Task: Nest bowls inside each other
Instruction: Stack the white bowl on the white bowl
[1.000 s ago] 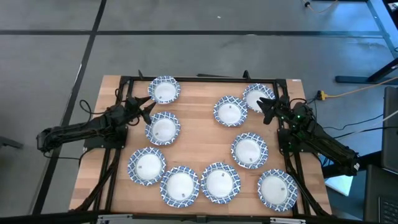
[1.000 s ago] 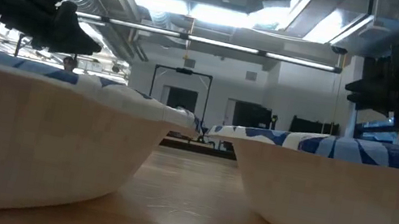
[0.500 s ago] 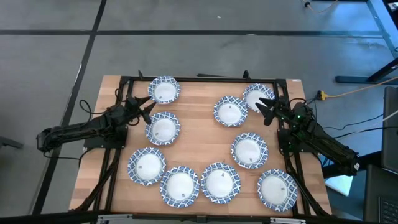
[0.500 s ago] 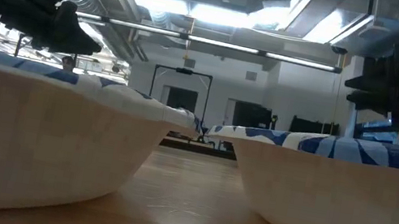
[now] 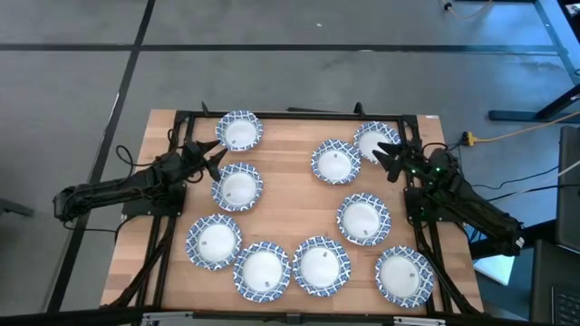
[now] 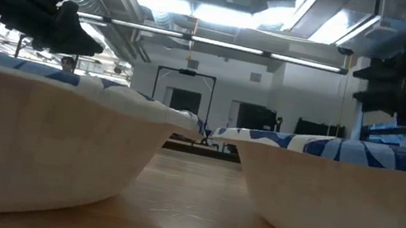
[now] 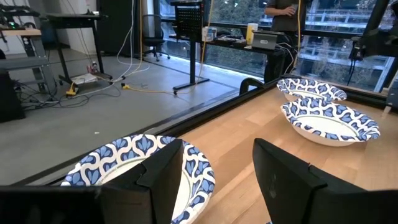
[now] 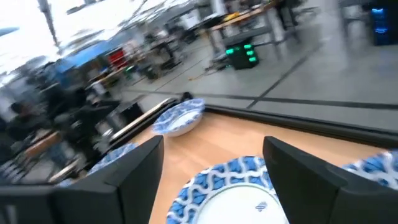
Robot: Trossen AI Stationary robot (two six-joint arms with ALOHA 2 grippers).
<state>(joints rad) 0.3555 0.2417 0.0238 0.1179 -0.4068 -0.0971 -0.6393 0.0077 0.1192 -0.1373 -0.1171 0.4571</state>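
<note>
Bowls (image 5: pixel 362 218), nine, lie singly across the wooden table (image 5: pixel 294 195) in the high view; left gripper (image 5: pixel 216 158) and right gripper (image 5: pixel 388 160) hover with fingers apart at the far corners. Low view: two bowl walls (image 6: pixel 40 136) fill the foreground. Left wrist view: spread fingers (image 7: pixel 163 171) frame a bowl (image 7: pixel 130 155). Right wrist view: spread fingers (image 8: pixel 140 165) straddle another bowl (image 8: pixel 239 190).
</note>
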